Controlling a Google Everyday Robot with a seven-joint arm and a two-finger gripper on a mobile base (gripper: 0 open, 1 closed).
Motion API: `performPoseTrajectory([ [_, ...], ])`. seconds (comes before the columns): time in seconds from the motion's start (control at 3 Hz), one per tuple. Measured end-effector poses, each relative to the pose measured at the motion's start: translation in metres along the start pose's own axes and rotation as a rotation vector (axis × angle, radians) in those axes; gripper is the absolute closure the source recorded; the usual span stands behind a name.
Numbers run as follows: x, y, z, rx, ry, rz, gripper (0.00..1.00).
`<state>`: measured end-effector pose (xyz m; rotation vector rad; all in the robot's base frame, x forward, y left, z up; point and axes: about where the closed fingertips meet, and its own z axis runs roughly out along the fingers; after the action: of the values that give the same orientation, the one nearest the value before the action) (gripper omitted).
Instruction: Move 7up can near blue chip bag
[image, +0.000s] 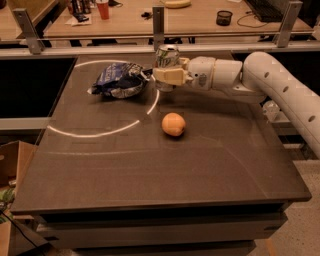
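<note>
The 7up can (166, 56), silver and green with a shiny top, is held upright in my gripper (167, 75) at the back of the dark table (165, 165). The gripper is shut on the can, coming in from the right on a white arm (270, 80). The blue chip bag (118, 80), crumpled dark-blue foil with white lettering, lies just left of the can, a small gap between them. The can's lower part is hidden behind the gripper fingers.
An orange fruit (173, 124) lies in front of the gripper near the table's middle. A white arc (95, 134) is marked on the tabletop around the bag. A railing with metal posts (159, 22) runs behind the table. A cardboard box (10, 165) stands at the lower left.
</note>
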<state>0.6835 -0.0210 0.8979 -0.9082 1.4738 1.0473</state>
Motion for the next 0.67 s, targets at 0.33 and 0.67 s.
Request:
performPoseTrajectory([
  [0.33, 0.0059, 0.0149, 0.0124, -0.067, -0.04, -0.058, 1.0],
  [0.67, 0.0139, 0.0246, 0.0221, -0.115, -0.055, -0.154, 1.0],
])
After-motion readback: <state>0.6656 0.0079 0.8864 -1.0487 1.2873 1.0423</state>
